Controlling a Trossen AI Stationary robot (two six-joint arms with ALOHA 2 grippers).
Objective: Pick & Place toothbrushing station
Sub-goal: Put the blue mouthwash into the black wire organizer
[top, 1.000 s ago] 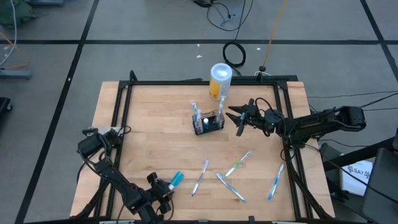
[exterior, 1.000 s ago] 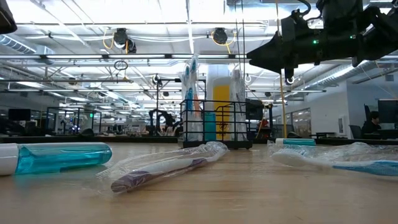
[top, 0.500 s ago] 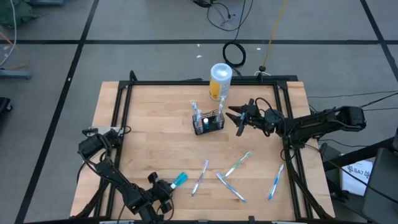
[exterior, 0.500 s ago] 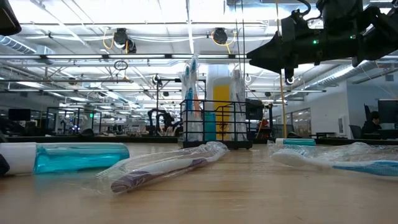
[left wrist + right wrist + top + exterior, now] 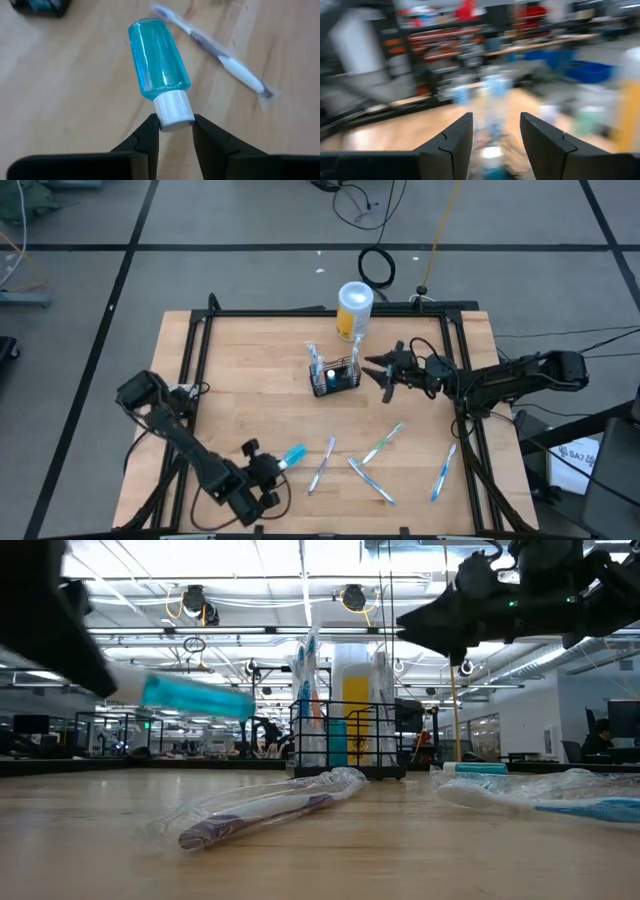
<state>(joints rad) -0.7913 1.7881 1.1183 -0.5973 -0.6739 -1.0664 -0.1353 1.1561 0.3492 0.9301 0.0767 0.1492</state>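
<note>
One low black wire-mesh basket (image 5: 335,378) — toothbrushes upright inside

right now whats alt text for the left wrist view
The left gripper grips a clear blue bottle by its white cap above the wooden table. A wrapped toothbrush lies on the wood beyond it.

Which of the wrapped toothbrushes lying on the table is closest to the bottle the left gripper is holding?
The wrapped toothbrush just right of the blue bottle held by the left gripper; the other three lie farther right.
</note>
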